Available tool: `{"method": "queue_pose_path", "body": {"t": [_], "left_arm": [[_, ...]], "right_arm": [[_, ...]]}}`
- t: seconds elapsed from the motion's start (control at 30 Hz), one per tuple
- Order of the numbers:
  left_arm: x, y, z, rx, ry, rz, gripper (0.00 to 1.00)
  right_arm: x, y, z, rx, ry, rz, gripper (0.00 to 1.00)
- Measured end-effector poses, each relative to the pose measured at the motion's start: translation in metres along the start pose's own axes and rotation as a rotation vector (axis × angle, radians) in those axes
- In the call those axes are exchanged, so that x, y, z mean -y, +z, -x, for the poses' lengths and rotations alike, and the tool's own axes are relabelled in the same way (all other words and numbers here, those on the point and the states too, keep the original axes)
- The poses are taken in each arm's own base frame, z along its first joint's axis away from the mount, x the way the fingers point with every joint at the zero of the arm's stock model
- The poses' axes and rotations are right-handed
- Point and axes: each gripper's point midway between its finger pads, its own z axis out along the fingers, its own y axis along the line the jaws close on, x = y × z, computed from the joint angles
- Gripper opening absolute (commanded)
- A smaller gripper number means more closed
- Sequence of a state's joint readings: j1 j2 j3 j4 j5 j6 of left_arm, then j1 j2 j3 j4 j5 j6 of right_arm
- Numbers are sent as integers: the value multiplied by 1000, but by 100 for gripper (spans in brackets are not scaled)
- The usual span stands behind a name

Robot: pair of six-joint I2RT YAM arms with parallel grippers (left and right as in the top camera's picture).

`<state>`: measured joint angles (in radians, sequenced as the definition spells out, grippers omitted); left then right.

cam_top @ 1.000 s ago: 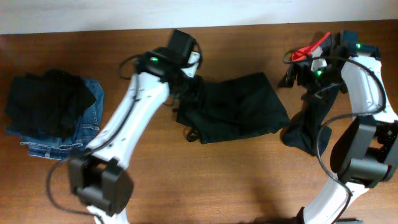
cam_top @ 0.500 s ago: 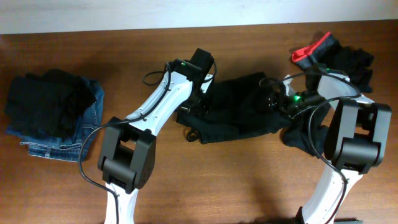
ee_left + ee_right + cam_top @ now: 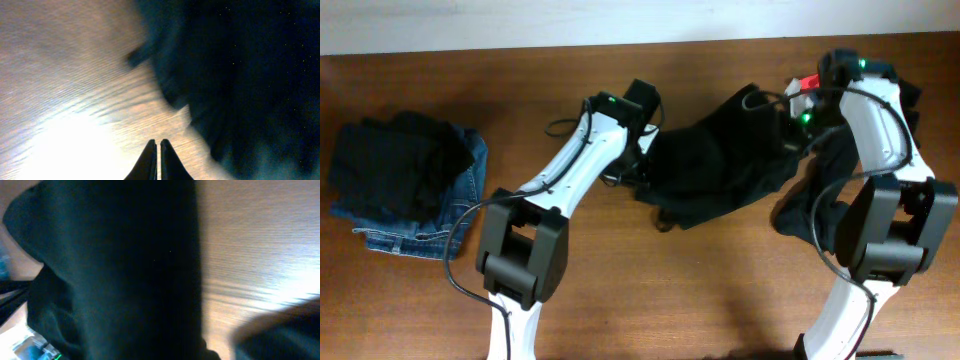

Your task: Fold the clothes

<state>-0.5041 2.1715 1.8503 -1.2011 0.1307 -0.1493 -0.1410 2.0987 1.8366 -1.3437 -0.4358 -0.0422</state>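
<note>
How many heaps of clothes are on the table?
3: a black stack on denim jeans at left, a large black garment centre, a dark heap with a red band at right. Others may be hidden inside.

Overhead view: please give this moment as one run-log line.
black garment: crumpled, mid-table | left gripper: shut, empty, beside it | right gripper: at its right end, state unclear | pile: left

Right gripper is lifting the black garment by its right edge; cloth now bunched, shifted rightward.
</note>
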Motion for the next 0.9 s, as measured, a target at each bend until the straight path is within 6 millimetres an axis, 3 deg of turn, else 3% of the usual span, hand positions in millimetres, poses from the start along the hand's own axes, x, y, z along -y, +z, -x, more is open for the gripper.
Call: {"method": "queue_pose_path", "body": {"t": [0.07,0.17,0.33,0.5,0.67,0.83,0.9], "left_arm": [[-9,-16,7,20,-24,-2,8],[-25,-44,20,81,-63,-2,10],[-67,-117,30,252,-154,4,12],[-105,-171,18,362,-241,22,12],[-125,-184,5,371,-291,35,12],[-127,-184,3,363,-298,36,12],[-127,-184,3,364,-298,35,12]], "right_arm": [[-4,-27,9,59,-35,-174,4],[-18,-40,17,106,-99,-310,4],[-59,-25,12,108,-261,-479,4],[-102,0,3,113,-413,-552,4],[-123,39,-9,80,-510,-586,4],[-109,73,-23,13,-558,-686,4],[-105,78,-27,0,-571,-730,4]]}}
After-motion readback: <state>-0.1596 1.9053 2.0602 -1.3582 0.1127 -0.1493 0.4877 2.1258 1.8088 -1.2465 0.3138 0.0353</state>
